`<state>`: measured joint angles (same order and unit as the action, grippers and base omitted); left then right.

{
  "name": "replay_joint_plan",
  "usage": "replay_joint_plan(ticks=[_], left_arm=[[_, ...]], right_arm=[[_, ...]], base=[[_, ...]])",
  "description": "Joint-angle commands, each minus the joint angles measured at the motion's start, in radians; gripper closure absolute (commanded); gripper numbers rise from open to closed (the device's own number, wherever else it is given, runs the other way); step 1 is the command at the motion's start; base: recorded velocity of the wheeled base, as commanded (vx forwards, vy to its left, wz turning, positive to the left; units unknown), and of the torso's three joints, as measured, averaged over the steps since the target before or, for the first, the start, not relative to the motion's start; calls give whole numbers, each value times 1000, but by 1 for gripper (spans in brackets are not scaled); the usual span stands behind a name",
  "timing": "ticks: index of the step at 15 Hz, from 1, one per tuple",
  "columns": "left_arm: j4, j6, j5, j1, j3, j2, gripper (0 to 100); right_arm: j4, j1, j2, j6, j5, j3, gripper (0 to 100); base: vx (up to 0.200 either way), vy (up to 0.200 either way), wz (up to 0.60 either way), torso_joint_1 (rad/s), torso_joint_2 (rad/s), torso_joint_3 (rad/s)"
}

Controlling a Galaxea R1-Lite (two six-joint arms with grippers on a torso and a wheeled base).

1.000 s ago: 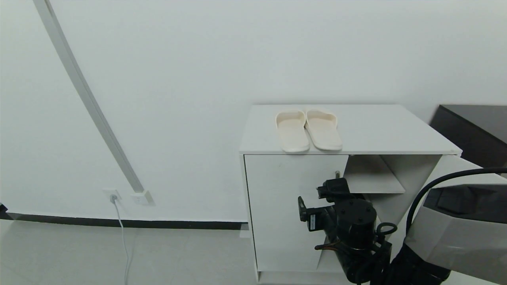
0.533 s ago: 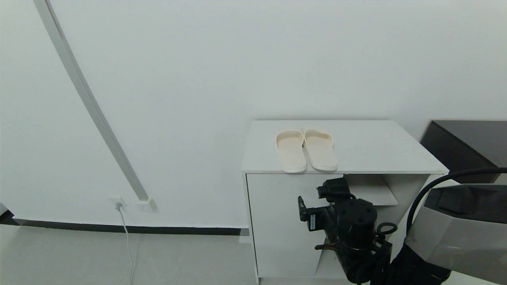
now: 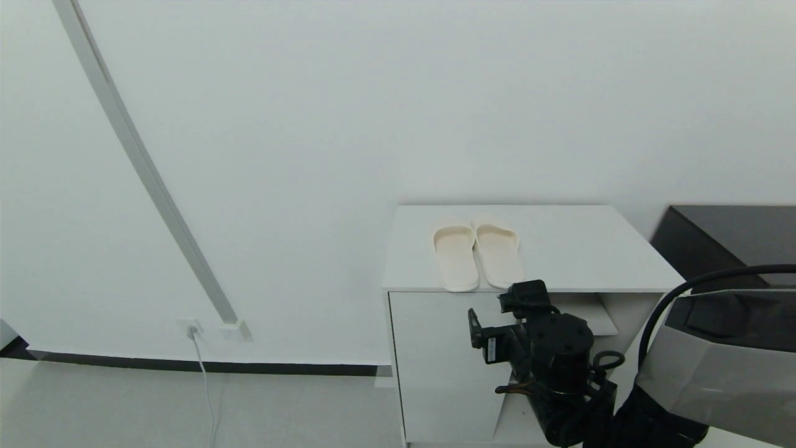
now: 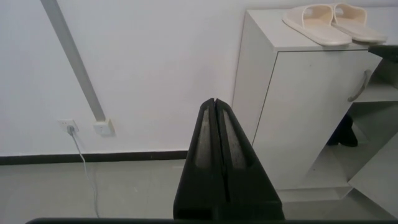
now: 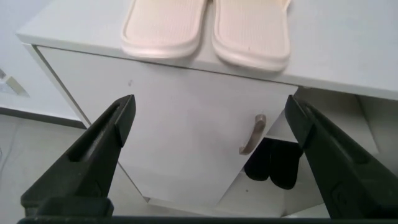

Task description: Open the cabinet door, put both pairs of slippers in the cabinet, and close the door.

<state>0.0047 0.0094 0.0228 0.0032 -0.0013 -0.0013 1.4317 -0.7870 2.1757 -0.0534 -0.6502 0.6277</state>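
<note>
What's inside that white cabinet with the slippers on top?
Through the open side of the cabinet, a shelf and, below it, what looks like a dark pair of slippers. The closed door hides the rest of the inside.

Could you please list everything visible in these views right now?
cream slippers: one pair, cream, side by side on the cabinet top.
dark slippers: apparently one pair, black, inside the cabinet's open side.
cabinet: one, white, against the wall.
door handle: one, metallic, on the cabinet front.
dark furniture: one, black, right of the cabinet.
wall socket: one, white, low on the wall.
left gripper: fingers shut, empty.
right gripper: fingers open, facing the cabinet front.
</note>
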Motion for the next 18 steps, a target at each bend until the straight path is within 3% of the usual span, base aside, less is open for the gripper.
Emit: replay_joint_plan(ticks=[1, 5, 9, 10, 14, 16, 18], left_arm=[[0, 0, 0, 0, 1, 1, 100], [0, 1, 0, 0, 0, 1, 100], [0, 4, 0, 0, 1, 1, 100], [0, 4, 0, 0, 0, 1, 100], [0, 3, 0, 0, 1, 1, 100], [0, 3, 0, 0, 1, 1, 100], [0, 3, 0, 0, 0, 1, 100]], right_arm=[[0, 0, -1, 0, 0, -2, 0], [13, 37, -4, 40, 52, 6, 0], [21, 61, -13, 110, 98, 135, 0], [-117, 77, -45, 96, 96, 193, 0], [-702, 66, -185, -163, 90, 429, 0], [-798, 60, -194, -194, 67, 492, 0], [-798, 60, -182, -195, 61, 486, 0]], base=[[0, 0, 0, 178, -364, -198], [0, 0, 0, 156, -350, -188], [0, 0, 0, 14, -24, -13], [0, 0, 0, 0, 0, 0], [0, 0, 0, 0, 0, 0], [100, 0, 0, 4, 1, 1], [200, 0, 0, 0, 0, 0]])
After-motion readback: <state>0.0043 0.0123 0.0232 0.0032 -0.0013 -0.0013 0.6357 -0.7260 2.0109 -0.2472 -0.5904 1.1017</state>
